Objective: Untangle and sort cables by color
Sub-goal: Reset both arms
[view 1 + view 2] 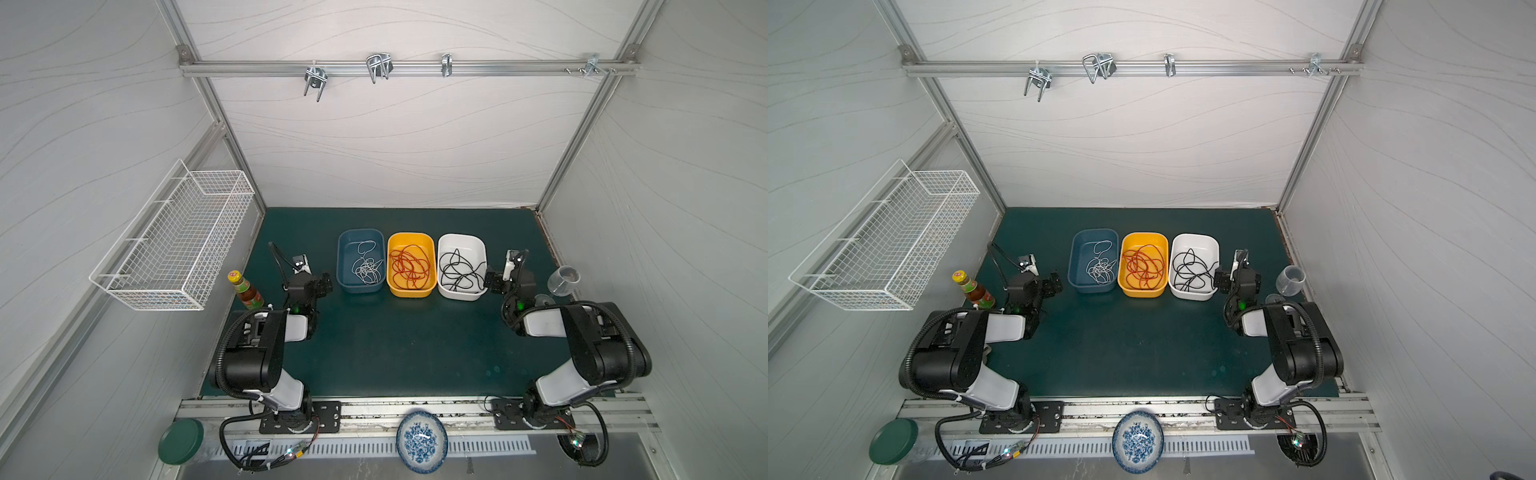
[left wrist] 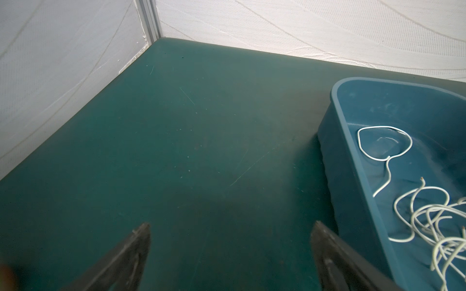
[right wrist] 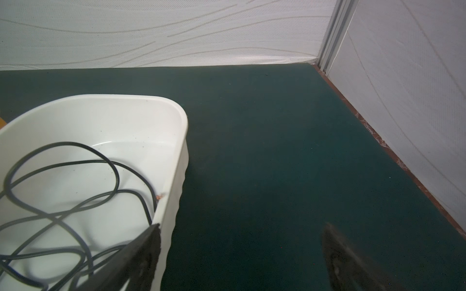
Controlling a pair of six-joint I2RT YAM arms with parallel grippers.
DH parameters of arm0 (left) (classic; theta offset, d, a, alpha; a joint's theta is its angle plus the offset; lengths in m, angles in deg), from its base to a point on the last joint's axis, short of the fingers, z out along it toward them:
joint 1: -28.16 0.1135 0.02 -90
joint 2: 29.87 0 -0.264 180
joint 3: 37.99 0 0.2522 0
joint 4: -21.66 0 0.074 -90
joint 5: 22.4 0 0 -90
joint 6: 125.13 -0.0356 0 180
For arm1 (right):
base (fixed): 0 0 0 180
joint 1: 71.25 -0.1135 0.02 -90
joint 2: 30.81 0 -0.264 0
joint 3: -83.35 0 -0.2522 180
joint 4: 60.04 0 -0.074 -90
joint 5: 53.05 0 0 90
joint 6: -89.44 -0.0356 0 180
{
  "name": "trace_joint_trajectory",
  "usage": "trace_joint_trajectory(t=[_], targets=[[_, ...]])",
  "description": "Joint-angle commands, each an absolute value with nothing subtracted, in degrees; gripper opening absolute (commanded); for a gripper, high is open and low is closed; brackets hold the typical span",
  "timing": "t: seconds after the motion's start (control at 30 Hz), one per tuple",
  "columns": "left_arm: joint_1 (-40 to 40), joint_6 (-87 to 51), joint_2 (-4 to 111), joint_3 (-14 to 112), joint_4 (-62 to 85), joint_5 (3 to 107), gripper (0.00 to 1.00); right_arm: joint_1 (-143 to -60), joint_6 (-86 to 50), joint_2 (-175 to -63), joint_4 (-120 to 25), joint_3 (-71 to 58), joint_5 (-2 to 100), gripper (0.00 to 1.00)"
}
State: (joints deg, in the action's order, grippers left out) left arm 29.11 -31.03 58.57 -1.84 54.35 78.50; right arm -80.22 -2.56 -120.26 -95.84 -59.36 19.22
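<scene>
Each colour sat in its own bin, folks. The white cable [image 1: 365,268] lay bunched in the blue bin [image 1: 345,241], the red cable [image 1: 409,266] was heaped in the yellow bin [image 1: 409,235], and the black cable [image 1: 459,272] looped around the white bin [image 1: 461,237]. The three bins stood in a row on the tabletop [image 1: 395,340]. No strand crossed from one bin to the next that I could see, so the sorting looked finished to me.

The left hand [image 2: 230,234] hung just beside the blue bin's outer wall, spread wide and empty over bare tabletop. The white cable lay just past that wall, inside the bin. The right hand [image 3: 242,234] sat at the white bin's outer near corner, gaping just as wide and holding nothing. One finger [image 3: 141,254] overlapped the bin wall in the wrist view, and I couldn't tell whether it touched. The black loops lay just inside.

These cables looked thin, light and limp, with some spring in them. I'd expect them to sag, trail and snag on their own coils. The best hold would be a pinch on a single loop clear of the heap, like the white cable's lone loop at the blue bin's far end
</scene>
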Motion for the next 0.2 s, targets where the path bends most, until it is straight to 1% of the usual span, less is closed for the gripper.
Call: trace_joint_trajectory(t=[0.0,0.17], targets=[[28.9,-32.4,59.6,0.7,55.2,78.1,1.00,-79.9,-2.1,-120.7,-94.1,-58.7,19.8,0.99],[28.8,-32.5,59.2,0.1,55.8,78.0,1.00,-79.9,-2.2,-120.6,-94.2,-58.7,19.8,0.99]])
